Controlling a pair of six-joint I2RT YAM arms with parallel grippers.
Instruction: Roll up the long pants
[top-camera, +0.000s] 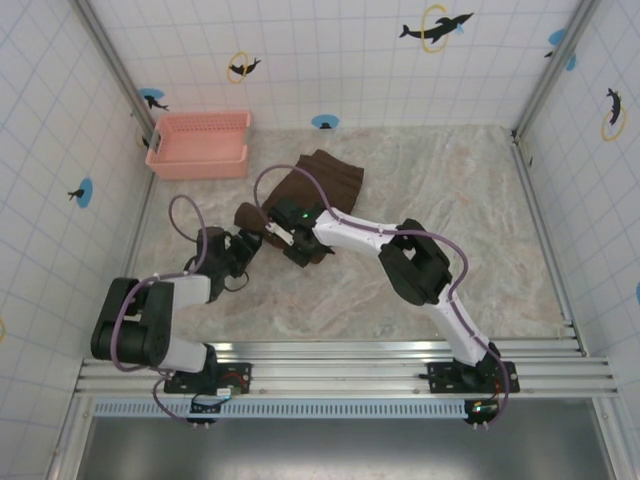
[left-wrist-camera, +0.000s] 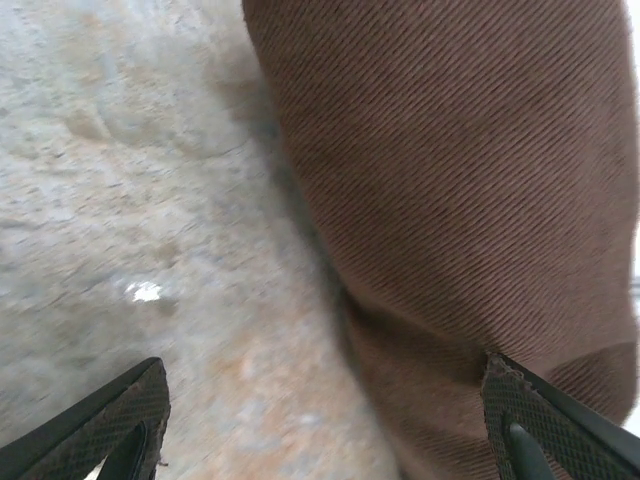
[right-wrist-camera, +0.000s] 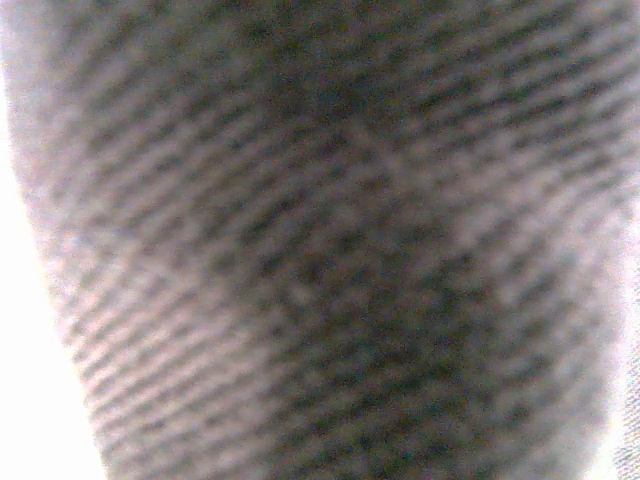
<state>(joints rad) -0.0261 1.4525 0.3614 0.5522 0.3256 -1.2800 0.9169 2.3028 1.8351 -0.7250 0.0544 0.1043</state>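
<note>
Pants (top-camera: 325, 180) of dark brown cloth lay near the middle of the bench (top-camera: 460, 190), a little to the left, with the pink basket (top-camera: 198, 146) well apart from them at the far left corner. The far part of the pants was flat on the bench. The near part was gathered into a thick roll (top-camera: 250, 215), so I judged that the rolling was in hand and perhaps half done.

My left fingers (top-camera: 243, 248) were at the left end of this roll. In the left wrist view they (left-wrist-camera: 560, 425) stood wide apart and held nothing; one tip touched the edge of the brown cloth (left-wrist-camera: 470, 200) and the other was over bare bench.

My right fingers (top-camera: 290, 238) were on the roll from the other side. In the right wrist view the ribbed cloth (right-wrist-camera: 320, 240) was very close and blurred, and I could not tell if these fingers were clenched on it or only pressed against it.

For the next move I thought that my left fingers must go in under the end of the roll and close on it. Then both sides should turn together toward the flat part. If one side went faster, the roll could become crooked or loose, because the cloth is soft.
</note>
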